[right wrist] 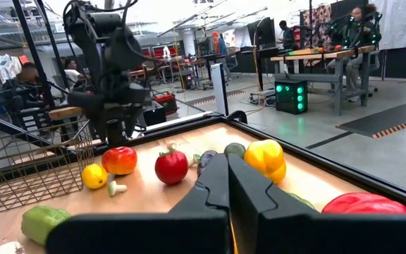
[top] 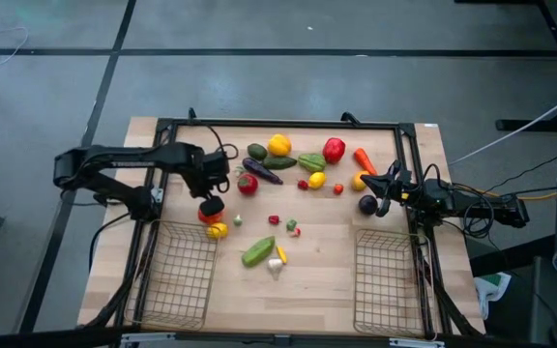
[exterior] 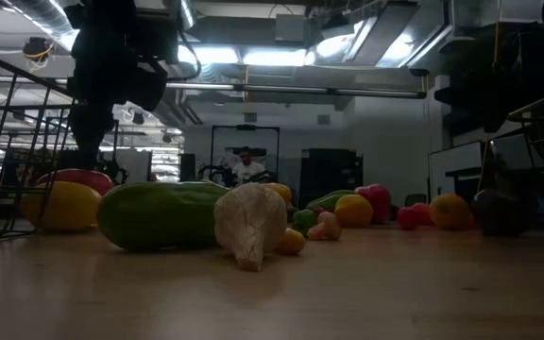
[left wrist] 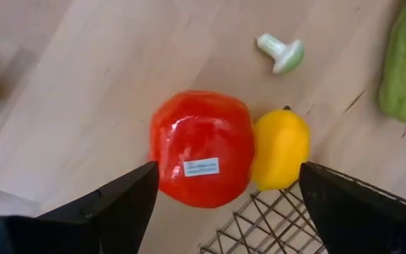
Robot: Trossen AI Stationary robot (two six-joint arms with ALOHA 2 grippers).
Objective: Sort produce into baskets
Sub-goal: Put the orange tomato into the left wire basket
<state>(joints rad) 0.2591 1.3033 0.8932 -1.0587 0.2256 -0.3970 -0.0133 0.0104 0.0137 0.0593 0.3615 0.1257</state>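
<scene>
- Left gripper (left wrist: 220, 212) is right over a red tomato (left wrist: 201, 148), my jaws spread wide either side of it and nothing held yet.
- The tomato sits on the counter (top: 327, 261), touching a small yellow lemon (left wrist: 280, 148), and both lie just at the far rim of the left basket (top: 174, 275).
- It looks like glossy hard plastic with a sticker on it; I'd judge it light, stiff and a bit slippery, so I'd grip across its widest middle.
- A little mushroom (left wrist: 280, 53) lies near, and a green cucumber (top: 257, 252) further toward the middle.
- Right gripper (top: 387, 184) waits on the right side near a dark purple piece (top: 367, 204), jaws fully closed and empty; the right basket (top: 388, 280) is empty so far.
- Most of the produce is spread along the far half: yellow pepper (top: 278, 145), red pepper (top: 334, 149), carrot (top: 364, 159), eggplant (top: 261, 171).
- Counter is pale smooth wood, so pieces may skid.
- Beyond it is a busy workshop with benches and people (right wrist: 27, 81).
</scene>
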